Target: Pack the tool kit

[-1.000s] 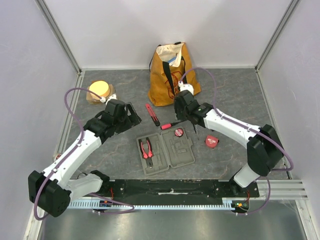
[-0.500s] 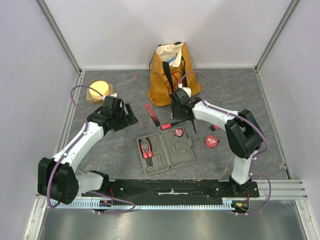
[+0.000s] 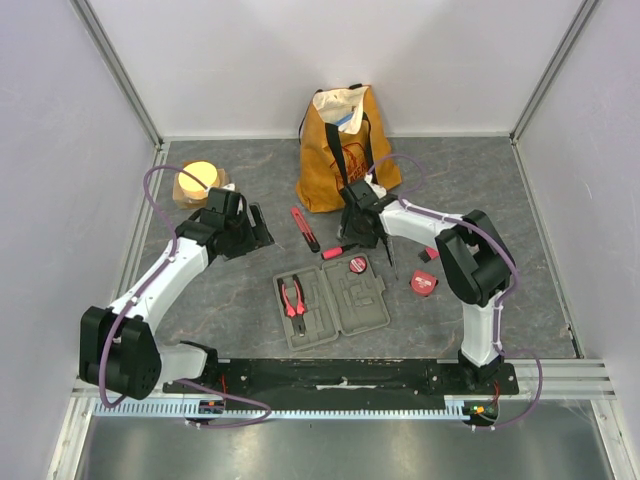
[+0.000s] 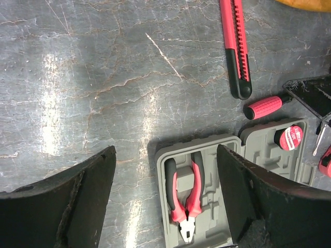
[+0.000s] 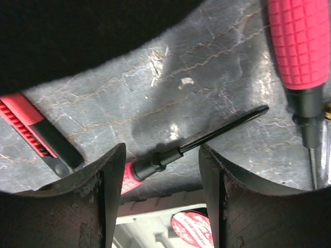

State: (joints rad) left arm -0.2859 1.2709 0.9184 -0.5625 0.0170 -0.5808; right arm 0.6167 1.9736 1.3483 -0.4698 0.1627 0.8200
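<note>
The tool kit's case (image 3: 345,310) lies open and flat on the dark marbled counter (image 3: 230,290), near the arms' bases and about midway between them. It is a grey plastic rectangle in two hinged halves, each moulded with shallow slots. The pliers (image 4: 186,199), with red-and-black grips and a bare steel nose, sit in a slot of the left half, nose toward the near edge. A round red disc (image 4: 290,138) with a black rim sits at the far edge of the right half; whether it is seated in a slot cannot be told.

Beyond the case, loose on the counter, lie a red knife (image 4: 235,46) with a black end and a screwdriver (image 5: 217,132) with a ribbed red handle and a black shaft. A second screwdriver (image 5: 297,41), red-handled with a thin metal shaft, lies just to its right. A red-and-black tape measure (image 3: 424,282) rests on the counter to the right of the case. A mustard tote bag (image 3: 340,160) stands at the back.

The left pincer (image 4: 166,154) hangs above the counter, beyond and to the left of the case, its jaws spread wide and holding nothing. The right pincer (image 5: 162,152) is low over the first screwdriver. Its jaws are partly apart and straddle the black collar with a gap on each side, so it has hold of nothing.
</note>
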